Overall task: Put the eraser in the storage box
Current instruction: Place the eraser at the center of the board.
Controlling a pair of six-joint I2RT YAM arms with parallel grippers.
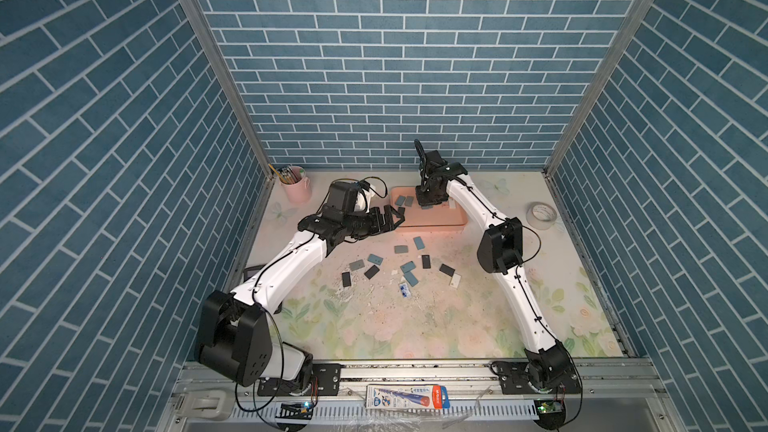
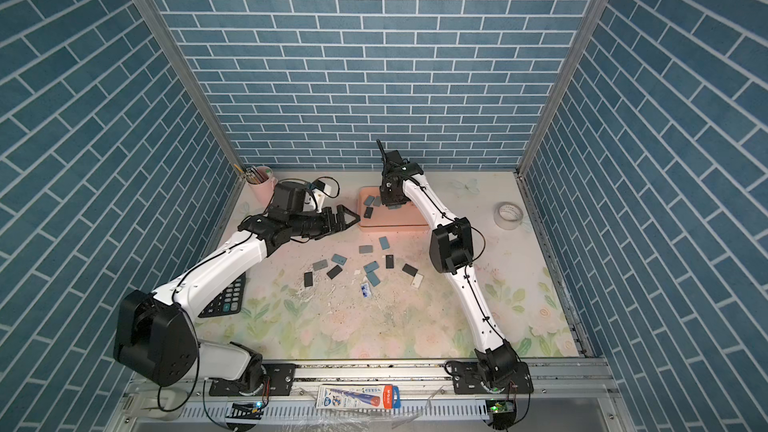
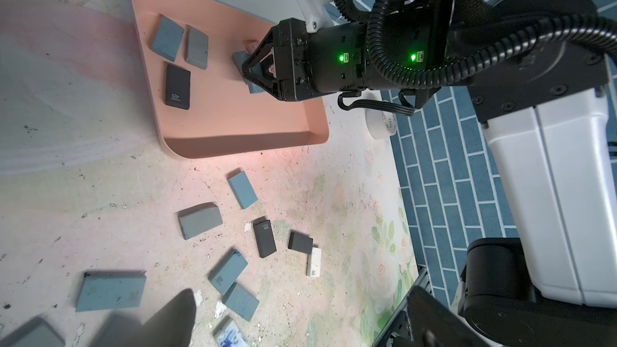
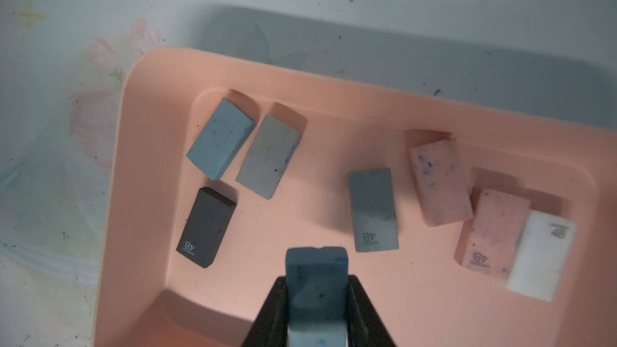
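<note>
Your right fingers (image 4: 270, 312) clench the blue eraser (image 4: 315, 272) by its near end, low in the centre of the wrist frame. It hangs over a bare patch of the storage box (image 4: 150, 148), among 7 erasers lying there, so it should drop clear when released. Your left fingers (image 3: 177, 315) are spread and empty beside the box, probably waiting for the loose erasers (image 1: 408, 266) on the counter (image 1: 415, 326).
</note>
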